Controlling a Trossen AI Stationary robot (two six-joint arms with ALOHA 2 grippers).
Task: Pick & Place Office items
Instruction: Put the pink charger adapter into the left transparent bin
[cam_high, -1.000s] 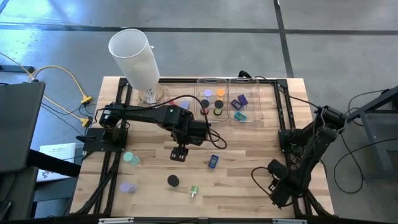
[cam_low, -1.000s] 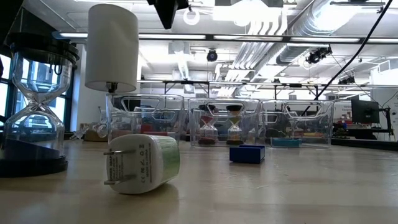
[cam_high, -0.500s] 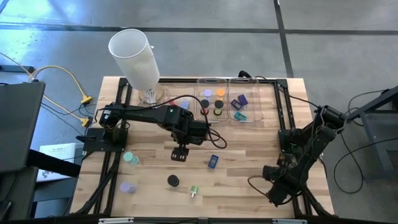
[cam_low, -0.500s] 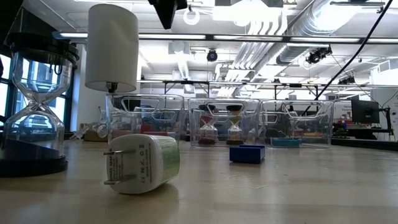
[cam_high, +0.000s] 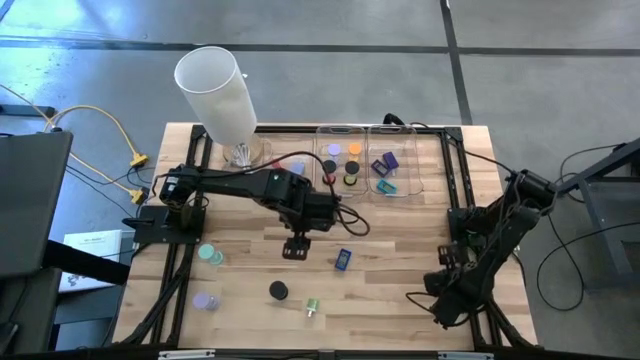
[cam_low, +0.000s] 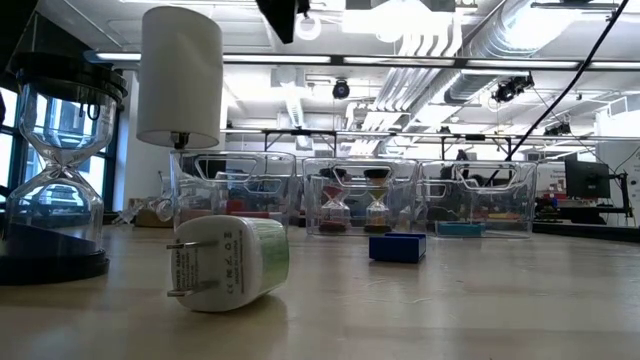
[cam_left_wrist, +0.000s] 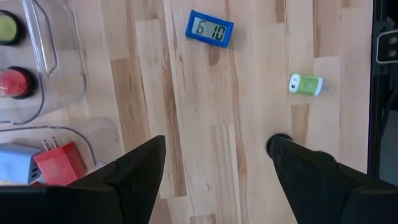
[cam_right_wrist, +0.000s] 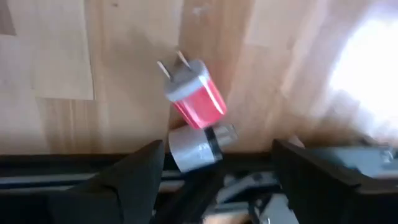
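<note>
My left gripper (cam_high: 295, 247) (cam_left_wrist: 217, 146) hangs open over the middle of the table, fingers pointing down, nothing between them. Loose office items lie flat on the wood near it: a blue clock (cam_left_wrist: 209, 28) (cam_high: 343, 260), a green plug (cam_left_wrist: 305, 84) (cam_high: 312, 307), a black disc (cam_high: 278, 291), a teal cap (cam_high: 210, 254) and a lavender cap (cam_high: 204, 300). My right gripper (cam_high: 447, 297) (cam_right_wrist: 217, 152) is open low at the table's right front. Below it lie a red plug (cam_right_wrist: 194, 93) and a grey piece (cam_right_wrist: 199, 149), beside the black rail.
Clear trays (cam_high: 340, 165) (cam_high: 392, 170) with small items stand along the far edge. A big white cylinder (cam_high: 215, 95) stands at the far left. A red plug and a blue piece (cam_left_wrist: 50, 163) lie in a tray. Black frame rails (cam_high: 455, 190) run along the table's sides.
My right gripper has rolled about the line it points along and sunk a little toward the table. My left gripper has tipped slightly toward the table's right. No item on the table has moved.
</note>
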